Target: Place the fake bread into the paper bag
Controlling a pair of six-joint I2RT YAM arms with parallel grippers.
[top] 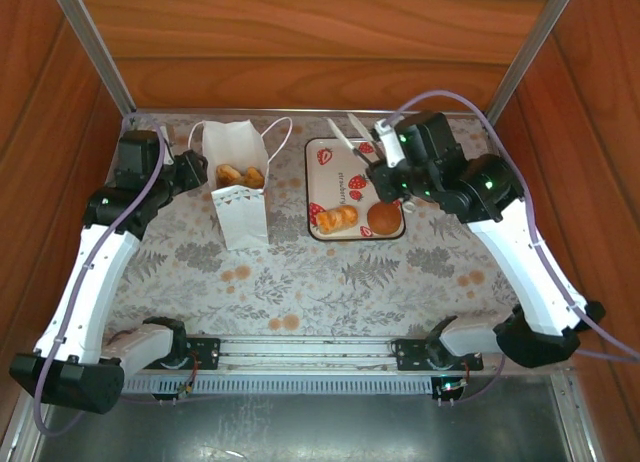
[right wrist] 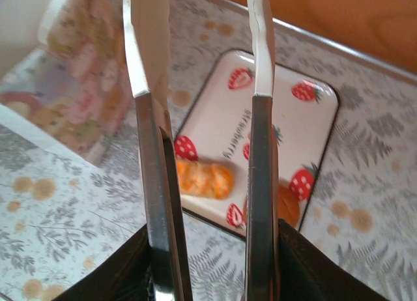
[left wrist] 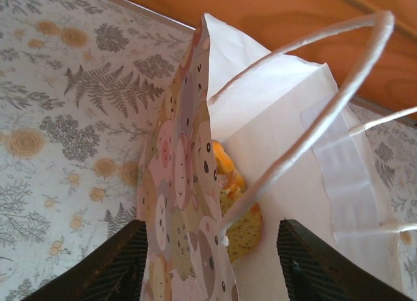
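Observation:
The paper bag (top: 243,214) stands upright at the back left, its mouth open, with several golden pieces of fake bread (top: 240,174) inside. My left gripper (top: 192,169) is at the bag's left rim. In the left wrist view it (left wrist: 212,268) is open, its jaws straddling the patterned wall of the bag (left wrist: 176,184) without pinching it, and bread (left wrist: 242,228) lies below. My right gripper (top: 388,172) is shut on the metal tongs (top: 352,132), whose blades (right wrist: 148,118) stand apart and empty. A croissant (right wrist: 204,178) and a brown bun (right wrist: 290,206) lie on the tray.
The white strawberry-printed tray (top: 335,172) lies right of the bag, with the croissant (top: 337,218) and bun (top: 384,218) at its near edge. Wooden walls close in the back and both sides. A patterned cloth (top: 330,282) covers the table.

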